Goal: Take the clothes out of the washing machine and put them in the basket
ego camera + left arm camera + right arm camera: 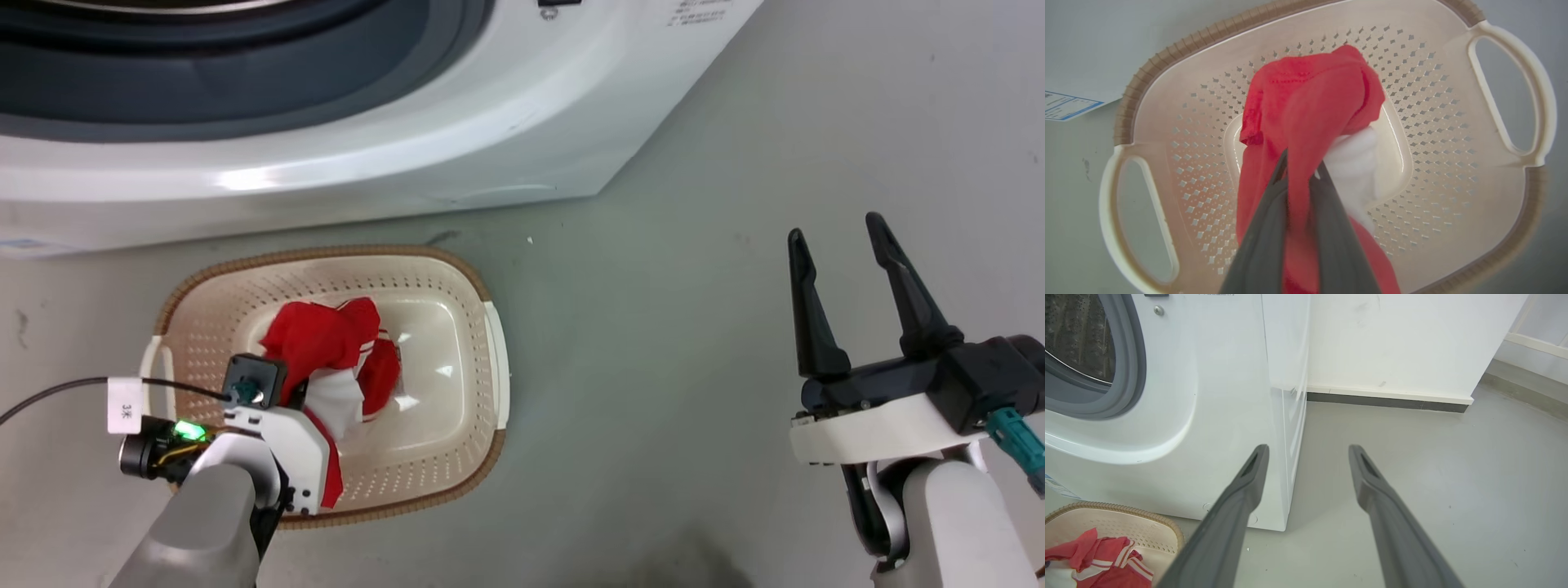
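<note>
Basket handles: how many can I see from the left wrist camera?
2. One handle is at the lower left of the left wrist view, the other handle at the upper right, on opposite ends of the basket. Neither is covered.

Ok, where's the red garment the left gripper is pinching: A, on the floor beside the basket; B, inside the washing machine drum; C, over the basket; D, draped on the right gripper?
C: the left gripper is shut on the clothes, which hang down into the basket.
</note>
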